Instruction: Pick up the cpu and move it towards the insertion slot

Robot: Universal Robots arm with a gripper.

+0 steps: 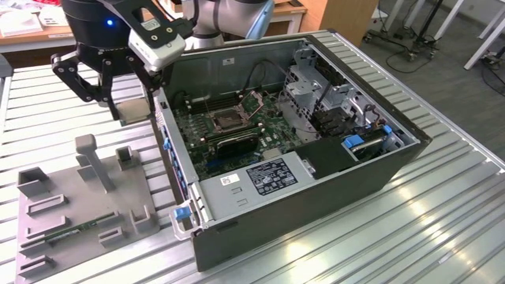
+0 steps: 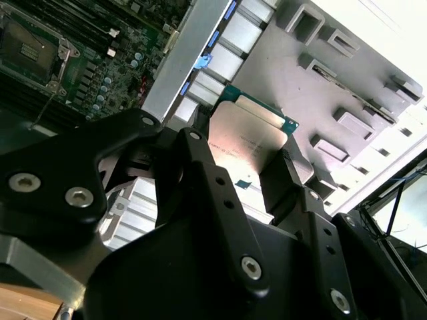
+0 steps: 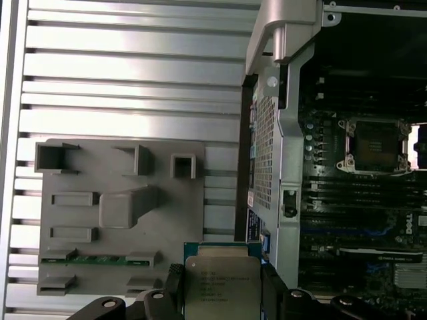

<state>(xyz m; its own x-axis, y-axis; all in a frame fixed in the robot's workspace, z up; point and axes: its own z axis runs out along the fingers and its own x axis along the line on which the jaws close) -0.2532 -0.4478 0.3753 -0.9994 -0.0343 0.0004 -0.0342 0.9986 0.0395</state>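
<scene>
While the jaws are closing narrowly on two opposite edges of the cpu (image 2: pixel 248 137), the gripper (image 1: pixel 130 112) is holding it in the air, clear of any surface. The chip is hanging just outside the open computer case (image 1: pixel 379 171), over the slatted table (image 1: pixel 442 225) near the grey fixture tray (image 3: pixel 80 220). Inside the case, the insertion slot (image 1: pixel 229 119) is sitting on the motherboard (image 1: pixel 261 127), apart from the chip. A green memory stick (image 1: pixel 75 229) is lying in the tray.
</scene>
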